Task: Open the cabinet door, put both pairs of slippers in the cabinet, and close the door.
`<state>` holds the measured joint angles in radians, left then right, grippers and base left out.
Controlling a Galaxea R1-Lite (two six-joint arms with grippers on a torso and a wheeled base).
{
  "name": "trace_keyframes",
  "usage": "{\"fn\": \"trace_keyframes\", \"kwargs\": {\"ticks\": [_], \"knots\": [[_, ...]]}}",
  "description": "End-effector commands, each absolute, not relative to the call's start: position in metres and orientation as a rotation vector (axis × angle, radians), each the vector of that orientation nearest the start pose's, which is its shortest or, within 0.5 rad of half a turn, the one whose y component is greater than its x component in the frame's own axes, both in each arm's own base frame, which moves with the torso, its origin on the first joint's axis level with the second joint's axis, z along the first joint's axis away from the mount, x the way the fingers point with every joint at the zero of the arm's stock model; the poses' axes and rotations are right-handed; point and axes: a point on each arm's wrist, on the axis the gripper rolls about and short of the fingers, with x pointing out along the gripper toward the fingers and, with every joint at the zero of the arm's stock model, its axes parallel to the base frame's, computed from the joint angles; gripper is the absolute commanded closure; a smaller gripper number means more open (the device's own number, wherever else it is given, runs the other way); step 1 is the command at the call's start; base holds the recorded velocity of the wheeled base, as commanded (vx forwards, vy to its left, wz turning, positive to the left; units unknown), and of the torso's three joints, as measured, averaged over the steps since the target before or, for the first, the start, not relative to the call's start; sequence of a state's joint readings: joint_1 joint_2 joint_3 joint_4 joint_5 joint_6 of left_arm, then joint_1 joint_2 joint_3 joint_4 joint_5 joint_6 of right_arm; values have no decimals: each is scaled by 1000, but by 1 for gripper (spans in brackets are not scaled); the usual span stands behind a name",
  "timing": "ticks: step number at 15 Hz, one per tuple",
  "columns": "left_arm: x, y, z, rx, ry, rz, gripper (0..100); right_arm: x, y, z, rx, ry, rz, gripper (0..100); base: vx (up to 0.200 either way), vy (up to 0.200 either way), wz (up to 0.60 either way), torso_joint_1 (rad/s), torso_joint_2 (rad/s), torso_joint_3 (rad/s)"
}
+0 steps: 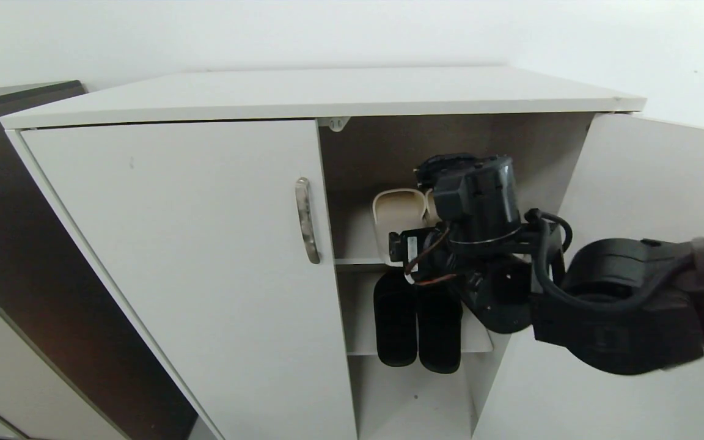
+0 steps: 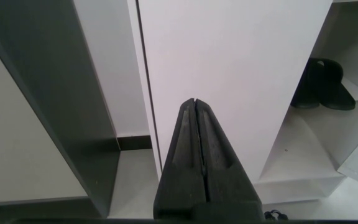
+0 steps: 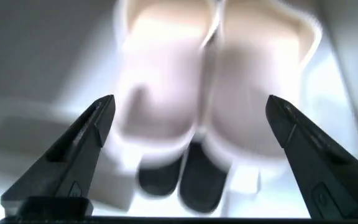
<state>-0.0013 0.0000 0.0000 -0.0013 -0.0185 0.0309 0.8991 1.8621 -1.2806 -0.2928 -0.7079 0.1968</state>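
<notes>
Wall behind is white; a dark panel stands left of the cabinet. Its left door is closed and the right open, with beige slippers on the upper shelf, black slippers below and the right arm before them. The left gripper is pressed together facing the closed door. The right gripper stands apart before the beige pair.

The head camera looked forward and down at the cabinet front from close by. The left wrist camera faced the closed door from farther back. The right wrist camera sat very near the beige slippers. All 3 views shared the black slippers.
</notes>
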Motion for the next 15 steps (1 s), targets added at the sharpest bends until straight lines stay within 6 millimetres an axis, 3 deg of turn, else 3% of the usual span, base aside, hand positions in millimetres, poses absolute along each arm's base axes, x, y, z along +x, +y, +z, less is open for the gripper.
{"fn": "trace_keyframes", "kwargs": {"ticks": [1, 3, 13, 15], "knots": [[-23, 0, 76, 31, -2, -20, 100, 203, 268, 236, 28, 178, 241, 100, 0, 0, 0, 0, 0, 0], [-23, 0, 76, 31, -2, -20, 100, 195, 263, 233, 27, 179, 261, 100, 0, 0, 0, 0, 0, 0], [-23, 0, 76, 31, 0, -17, 100, 193, 260, 221, 2, 202, 255, 100, 0, 0, 0, 0, 0, 0], [-23, 0, 76, 31, -2, -18, 100, 193, 260, 218, -8, 209, 255, 100, -200, 0, 0, 2, 7, 0]]}}
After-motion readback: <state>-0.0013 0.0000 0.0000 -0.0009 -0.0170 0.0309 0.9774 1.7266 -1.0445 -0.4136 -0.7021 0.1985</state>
